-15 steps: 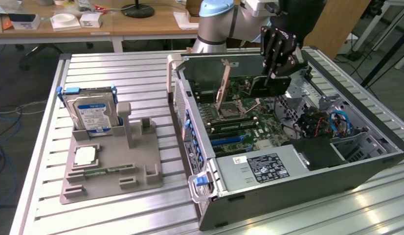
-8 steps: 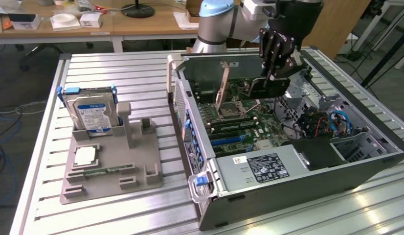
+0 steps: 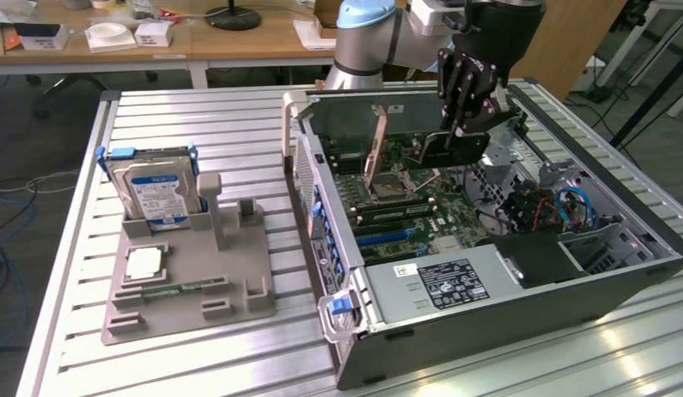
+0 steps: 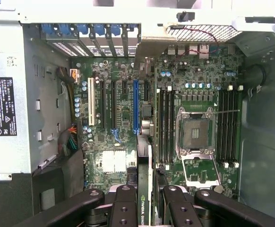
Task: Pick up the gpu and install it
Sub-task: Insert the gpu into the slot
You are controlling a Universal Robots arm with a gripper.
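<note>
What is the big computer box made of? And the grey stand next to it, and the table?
Computer case: looks like sheet metal, dark painted outside, bare grey inside; its edges are thin and folded. Grey stand: probably plastic, matte, with moulded blocky slots. Table: seems aluminium, silvery slats that shine under the light.

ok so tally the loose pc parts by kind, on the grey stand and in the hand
hard drive: 1, upright in the grey stand
silver square chip: 1
green memory stick: 1
gpu: 1, gripped in the hand over the open computer case
total: 4
</note>
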